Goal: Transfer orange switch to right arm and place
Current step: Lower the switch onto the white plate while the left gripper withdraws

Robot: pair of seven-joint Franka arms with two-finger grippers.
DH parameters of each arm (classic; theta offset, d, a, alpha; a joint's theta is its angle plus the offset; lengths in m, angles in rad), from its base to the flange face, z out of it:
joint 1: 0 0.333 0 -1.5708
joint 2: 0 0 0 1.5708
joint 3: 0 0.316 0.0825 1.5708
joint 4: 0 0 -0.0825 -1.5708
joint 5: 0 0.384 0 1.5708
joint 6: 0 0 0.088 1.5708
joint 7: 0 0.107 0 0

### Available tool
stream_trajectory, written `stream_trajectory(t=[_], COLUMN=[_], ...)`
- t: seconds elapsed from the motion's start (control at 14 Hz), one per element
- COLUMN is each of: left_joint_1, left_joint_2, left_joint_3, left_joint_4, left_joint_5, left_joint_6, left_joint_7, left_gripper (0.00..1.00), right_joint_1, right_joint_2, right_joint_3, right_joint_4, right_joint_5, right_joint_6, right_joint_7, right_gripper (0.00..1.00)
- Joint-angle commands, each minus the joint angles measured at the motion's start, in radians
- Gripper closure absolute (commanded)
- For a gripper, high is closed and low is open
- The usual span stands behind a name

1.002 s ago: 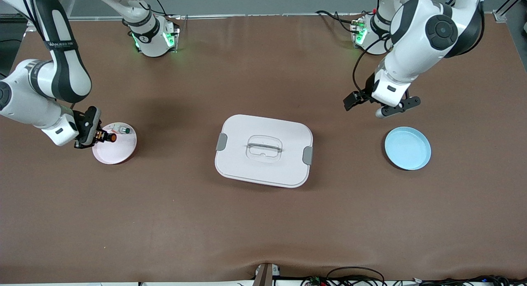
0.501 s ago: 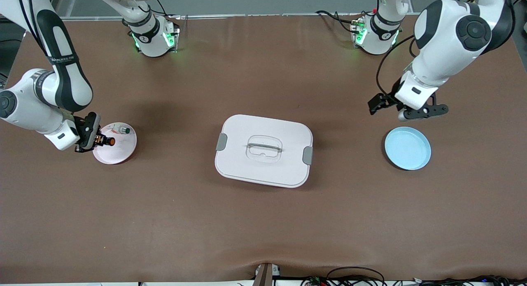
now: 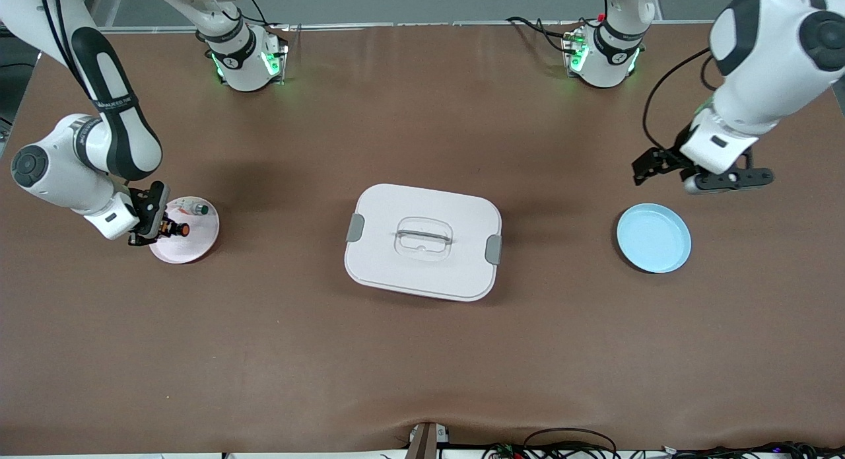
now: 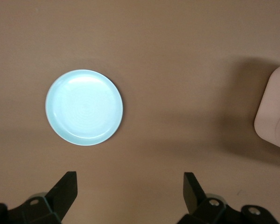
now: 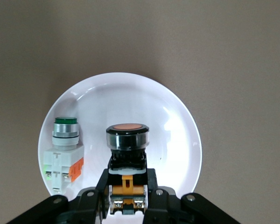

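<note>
I see the white lidded box (image 3: 423, 241) mid-frame on the bench (image 3: 422, 353). At lower middle of the right wrist frame, the right gripper (image 3: 156, 226) has its fingers clamped on the orange switch (image 5: 128, 154) over the white plate (image 5: 177, 126), beside a green-capped button (image 5: 64, 142). At the front frame's right, the left gripper (image 4: 130, 198) hovers, fingers apart, above the bench by the blue plate (image 3: 653, 238).

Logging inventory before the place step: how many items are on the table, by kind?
Plates: 2, pink and blue
Switches: 2, orange in the right claw, green on the pink plate
Lidded box: 1
Total: 5
</note>
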Motion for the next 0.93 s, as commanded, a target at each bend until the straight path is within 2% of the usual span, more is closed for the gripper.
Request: stream_trajectory(t=[0.0, 0.21, 0.5, 0.57, 0.64, 0.86], left_joint_1=[0.025, 0.047, 0.050, 0.050, 0.048, 0.047], left_joint_2=[0.018, 0.053, 0.104, 0.108, 0.108, 0.110], left_joint_3=[-0.007, -0.007, -0.007, -0.007, -0.007, -0.007], left_joint_4=[0.091, 0.172, 0.284, 0.286, 0.286, 0.286], left_joint_5=[0.012, 0.008, 0.008, 0.012, 0.015, 0.019], left_joint_6=[-0.065, -0.071, -0.130, -0.130, -0.130, -0.130], left_joint_7=[0.018, 0.013, 0.010, 0.012, 0.012, 0.009], left_gripper=[0.00, 0.00, 0.00, 0.00, 0.00, 0.00], right_joint_1=[-0.024, -0.041, -0.041, -0.039, -0.041, -0.038], right_joint_2=[0.025, 0.077, 0.079, 0.078, 0.078, 0.076], right_joint_3=[0.014, 0.014, 0.014, 0.014, 0.014, 0.016], right_joint_4=[-0.030, -0.044, -0.042, -0.036, -0.032, -0.010], right_joint_5=[-0.020, -0.021, -0.021, -0.020, -0.020, -0.020], right_joint_6=[0.079, 0.165, 0.166, 0.162, 0.158, 0.144], right_joint_7=[-0.016, -0.017, -0.016, -0.002, 0.001, 0.003], right_gripper=[1.00, 1.00, 1.00, 0.87, 0.01, 0.00])
